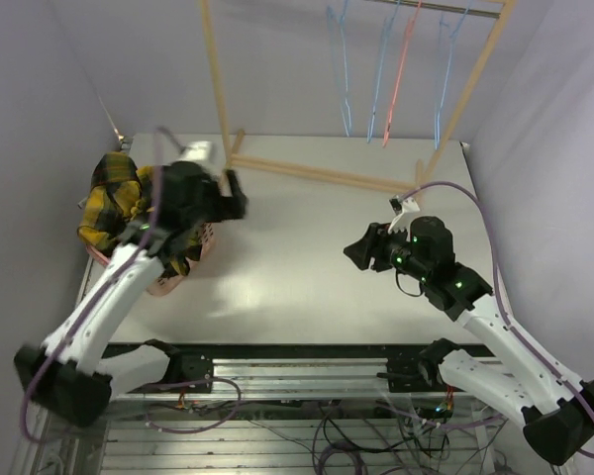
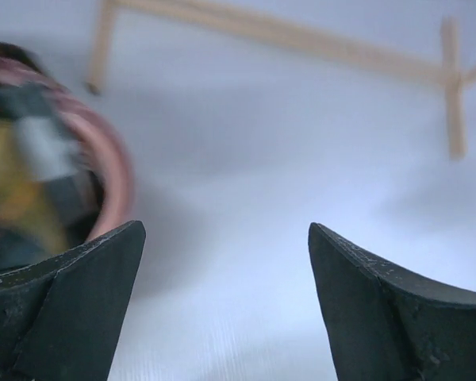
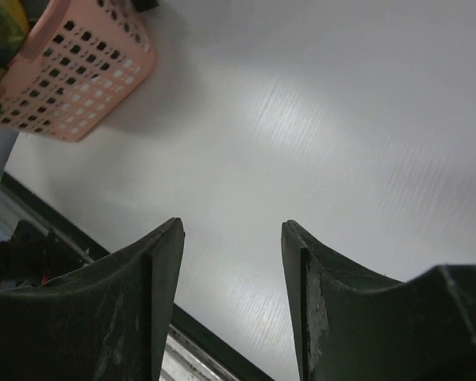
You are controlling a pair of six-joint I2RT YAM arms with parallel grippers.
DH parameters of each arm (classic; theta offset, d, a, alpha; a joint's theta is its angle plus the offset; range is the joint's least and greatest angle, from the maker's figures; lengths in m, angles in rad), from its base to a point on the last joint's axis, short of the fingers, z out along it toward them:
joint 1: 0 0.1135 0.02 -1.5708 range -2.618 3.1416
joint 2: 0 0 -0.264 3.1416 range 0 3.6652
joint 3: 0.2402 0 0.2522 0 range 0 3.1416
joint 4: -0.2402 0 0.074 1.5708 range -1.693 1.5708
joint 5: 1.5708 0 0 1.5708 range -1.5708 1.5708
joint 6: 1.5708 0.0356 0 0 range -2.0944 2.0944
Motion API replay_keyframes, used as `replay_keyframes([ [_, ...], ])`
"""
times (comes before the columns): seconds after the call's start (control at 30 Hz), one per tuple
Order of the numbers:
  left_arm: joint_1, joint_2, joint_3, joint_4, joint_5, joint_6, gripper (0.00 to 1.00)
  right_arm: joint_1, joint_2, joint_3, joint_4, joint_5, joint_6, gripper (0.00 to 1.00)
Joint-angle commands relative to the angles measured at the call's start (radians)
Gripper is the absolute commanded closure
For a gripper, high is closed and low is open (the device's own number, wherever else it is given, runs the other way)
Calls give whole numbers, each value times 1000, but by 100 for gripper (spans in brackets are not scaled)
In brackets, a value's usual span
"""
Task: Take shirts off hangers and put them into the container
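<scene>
A yellow-and-black plaid shirt (image 1: 114, 196) lies heaped in the salmon-pink container (image 1: 174, 278) at the table's left edge and spills over its far rim. Several bare wire hangers, light blue (image 1: 344, 74) and pink-red (image 1: 401, 79), hang from the rack's rail at the back. My left gripper (image 1: 240, 203) hovers just right of the container, open, with nothing between its fingers (image 2: 79, 294). In the left wrist view the container's rim (image 2: 120, 178) and yellow cloth (image 2: 8, 198) are blurred at the left. My right gripper (image 1: 354, 252) stands open over the table's right half, empty, pointing left toward the container (image 3: 79, 71).
The light wooden rack frame (image 1: 322, 174) stands across the back of the table, its left post (image 1: 216, 79) rising close to my left gripper. Its base bar (image 2: 301, 38) shows in the left wrist view. The table's near edge (image 3: 222, 341) shows at the lower left of the right wrist view.
</scene>
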Motion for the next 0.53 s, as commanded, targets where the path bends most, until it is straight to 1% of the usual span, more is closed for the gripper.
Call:
replay_keyframes([
  [0.0, -223, 143, 32, 18, -168, 73, 4, -3, -11, -27, -38, 127, 92, 46],
  [0.1, -282, 163, 25, 72, -185, 78, 4, -3, -37, -25, -68, 199, 122, 46],
  [0.27, -290, 146, -7, 155, -136, 91, 4, -4, -97, -24, -113, 273, 130, 47],
  [0.37, -290, 166, 0, 137, -136, 104, 5, -3, -135, -33, -106, 284, 123, 50],
  [0.5, -292, 176, 16, 101, -162, 115, 4, -3, -151, -37, -100, 297, 101, 47],
])
